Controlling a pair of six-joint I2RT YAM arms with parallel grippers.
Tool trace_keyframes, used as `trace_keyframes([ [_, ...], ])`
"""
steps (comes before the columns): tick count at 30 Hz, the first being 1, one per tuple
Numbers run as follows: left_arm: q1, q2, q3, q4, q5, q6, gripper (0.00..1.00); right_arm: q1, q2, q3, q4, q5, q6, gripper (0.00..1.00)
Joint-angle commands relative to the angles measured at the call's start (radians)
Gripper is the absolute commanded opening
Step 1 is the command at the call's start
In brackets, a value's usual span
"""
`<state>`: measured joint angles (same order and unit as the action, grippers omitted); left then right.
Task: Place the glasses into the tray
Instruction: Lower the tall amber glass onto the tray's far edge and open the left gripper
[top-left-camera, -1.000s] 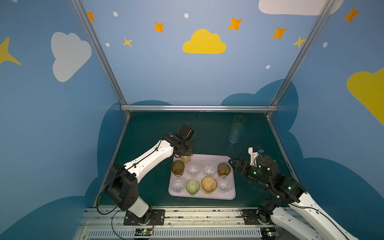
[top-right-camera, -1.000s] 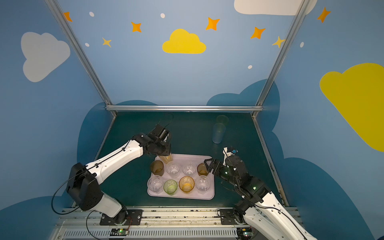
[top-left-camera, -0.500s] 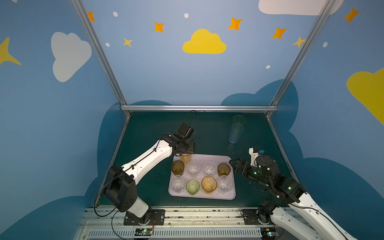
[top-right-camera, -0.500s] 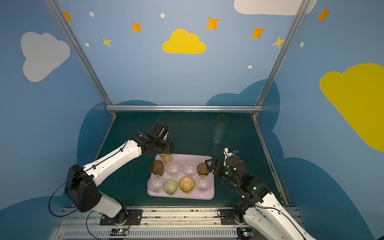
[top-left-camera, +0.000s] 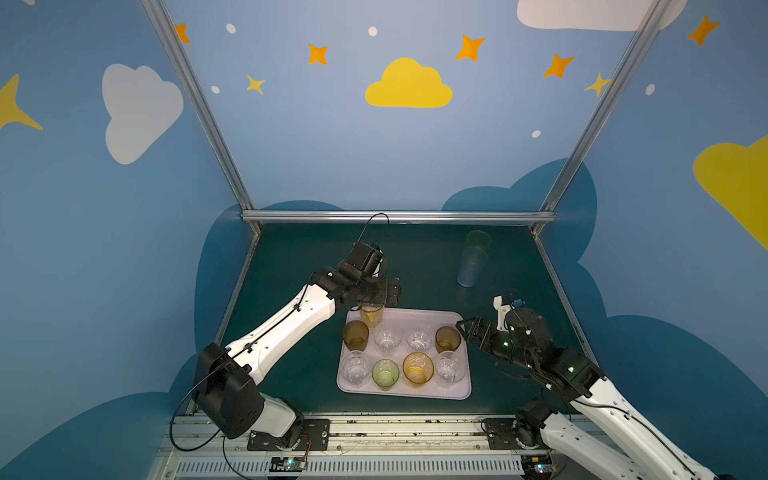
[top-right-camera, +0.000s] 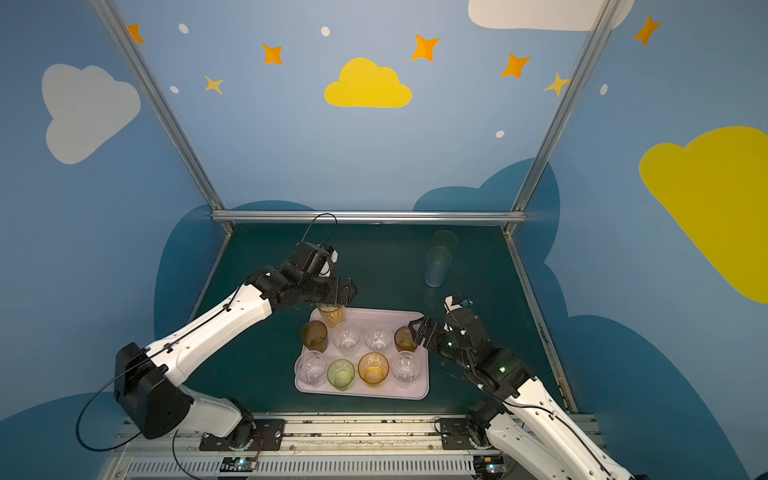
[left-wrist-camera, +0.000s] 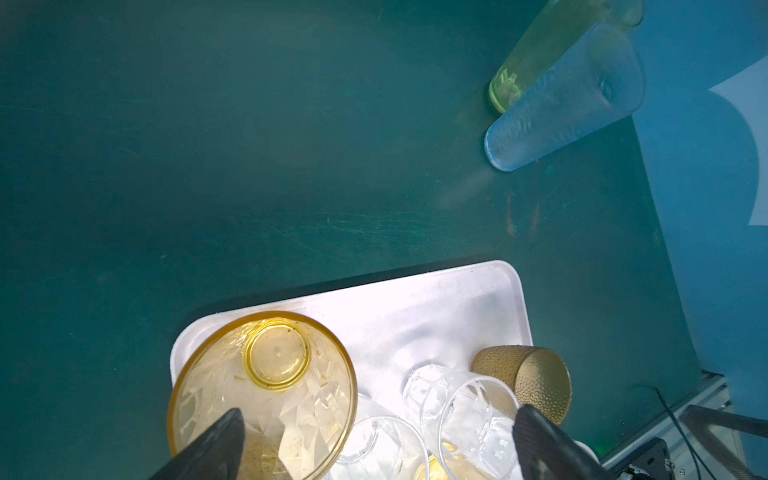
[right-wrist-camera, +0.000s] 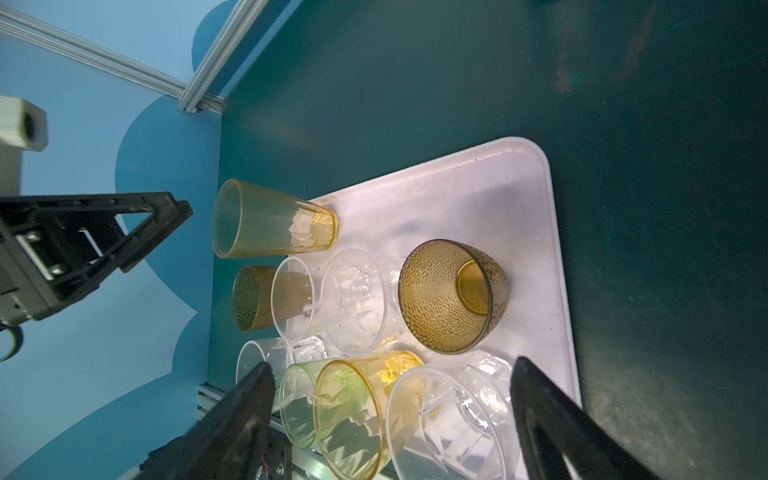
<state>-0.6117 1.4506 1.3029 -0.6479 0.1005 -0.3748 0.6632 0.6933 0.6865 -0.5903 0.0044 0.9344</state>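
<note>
Both top views show the tray (top-left-camera: 415, 318) (top-right-camera: 386, 318) lying with its long side left to right on the green mat (top-left-camera: 291, 249), near the front. Eight short glasses (top-left-camera: 386, 338) fill two rows of four on it, mouths up. The yellow glass (top-left-camera: 371, 316) (top-right-camera: 331, 314) stands upright in the tray's far left corner, long axis vertical. It sits just under the left gripper (top-left-camera: 372, 301) (top-right-camera: 328, 297), whose body hides its rim. The right gripper (top-left-camera: 466, 330) (top-right-camera: 417, 328) hovers at the tray's right edge beside a brown glass (top-left-camera: 447, 338), its jaws spread and empty. The pale blue glass (top-left-camera: 471, 266) and the tall green glass (top-left-camera: 478, 240) stand upright together at the far right, off the tray and well apart from it.

Left wrist view: the fingers (left-wrist-camera: 216, 449) stand wide. One overlaps the rim of the yellow glass (left-wrist-camera: 266, 382), and nothing is clamped.

Right wrist view: the fingers (right-wrist-camera: 557, 424) are wide apart over the near row. The left gripper's finger (right-wrist-camera: 174, 208) is clear of the yellow glass (right-wrist-camera: 270, 218).
</note>
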Motion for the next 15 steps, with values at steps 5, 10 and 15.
trace_keyframes([
  [5,-0.001,-0.077,-0.084,0.079,-0.014,-0.026,1.00,-0.009,0.045,0.073,-0.046,0.010,-0.058,0.88],
  [10,0.000,-0.157,-0.151,0.132,0.030,-0.055,1.00,-0.032,0.105,0.196,-0.151,0.054,-0.156,0.88],
  [15,0.000,-0.234,-0.222,0.173,0.054,-0.071,1.00,-0.117,0.257,0.396,-0.253,-0.003,-0.282,0.87],
])
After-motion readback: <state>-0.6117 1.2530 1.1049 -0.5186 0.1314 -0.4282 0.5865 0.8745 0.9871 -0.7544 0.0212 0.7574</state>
